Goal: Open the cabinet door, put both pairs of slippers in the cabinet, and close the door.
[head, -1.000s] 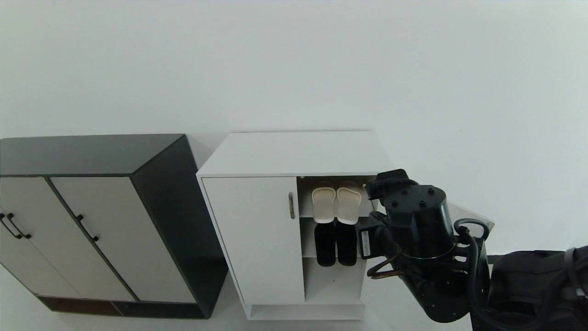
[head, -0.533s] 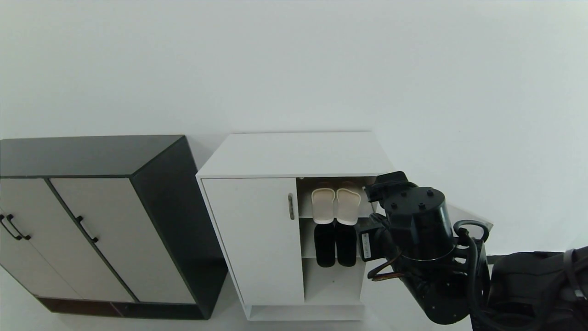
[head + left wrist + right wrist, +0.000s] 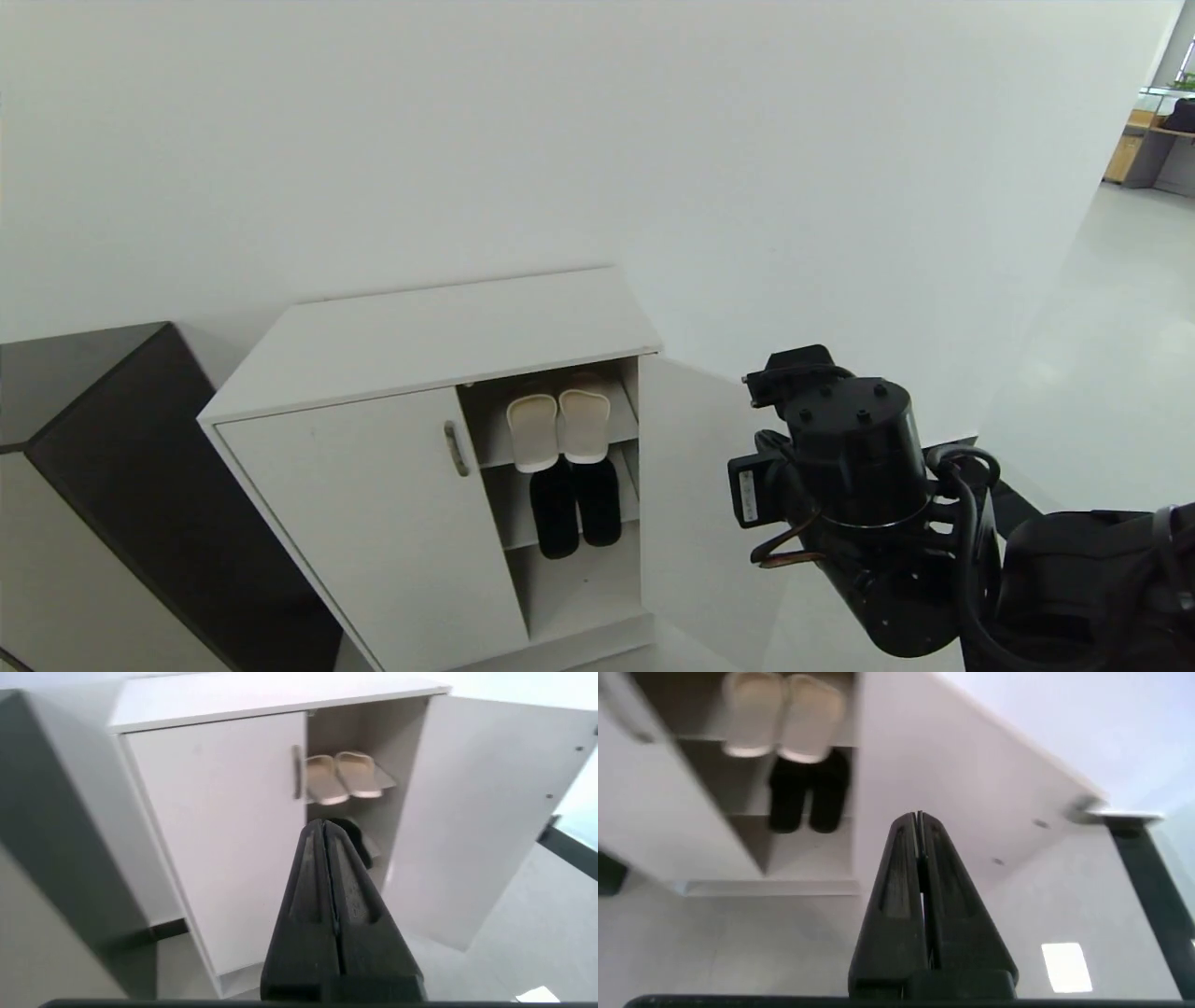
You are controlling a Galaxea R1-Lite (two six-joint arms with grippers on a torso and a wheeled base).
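The head camera has swung right. The white cabinet (image 3: pixel 439 327) stands with its door (image 3: pixel 700 504) open, cream slippers (image 3: pixel 558 425) shelved above black slippers (image 3: pixel 574 509), and a dark cabinet (image 3: pixel 103 439) beside it. Left wrist view: the left gripper (image 3: pixel 324 829), closed and empty, partly hides the black slippers. Right wrist view: the right gripper (image 3: pixel 918 819), also closed and empty, leaves both pairs clear.

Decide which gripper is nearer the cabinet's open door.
Right. The right gripper, shut, points at the open door's inner face close ahead; the left gripper, shut, faces the cabinet front, with that door off to one side.
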